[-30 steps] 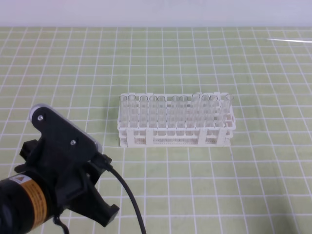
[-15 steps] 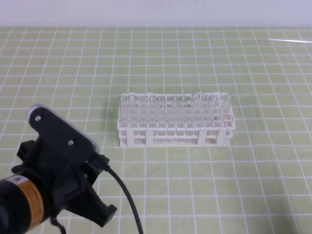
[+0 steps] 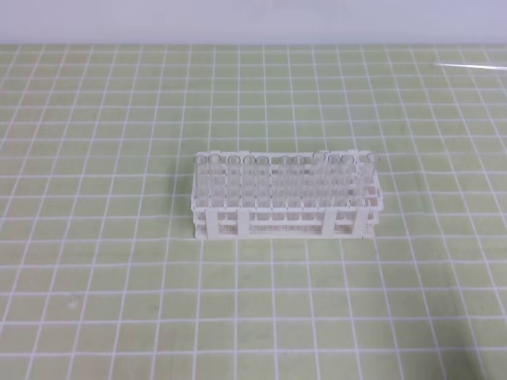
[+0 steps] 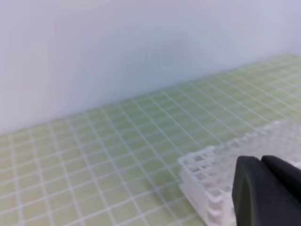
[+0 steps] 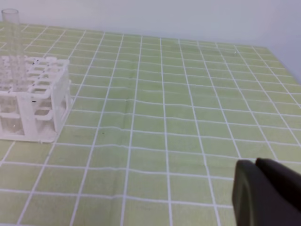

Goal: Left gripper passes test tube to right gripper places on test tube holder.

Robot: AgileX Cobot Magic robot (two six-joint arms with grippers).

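Test tubes are all I can find standing in the rack; none lies loose on the mat and none is in either gripper, so I cannot say which one is the task's tube.

Nearest to me, in the left wrist view, the left gripper shows only as a dark rounded block at the lower right. I see a thin seam between its two fingers and nothing held there, but too little shows for me to tell whether it is spread or pressed together. The right gripper looks much the same in its own view: dark fingers low at the right, nothing between them, state unclear. Neither arm appears in the high view.

Further out, the test tube holder sits mid-mat on the green gridded cloth, its front row filled with clear tubes. One tube stands upright in the rack's front row in the right wrist view.

My judgement: either the placing is finished or the pick has not started; these views alone do not settle it.
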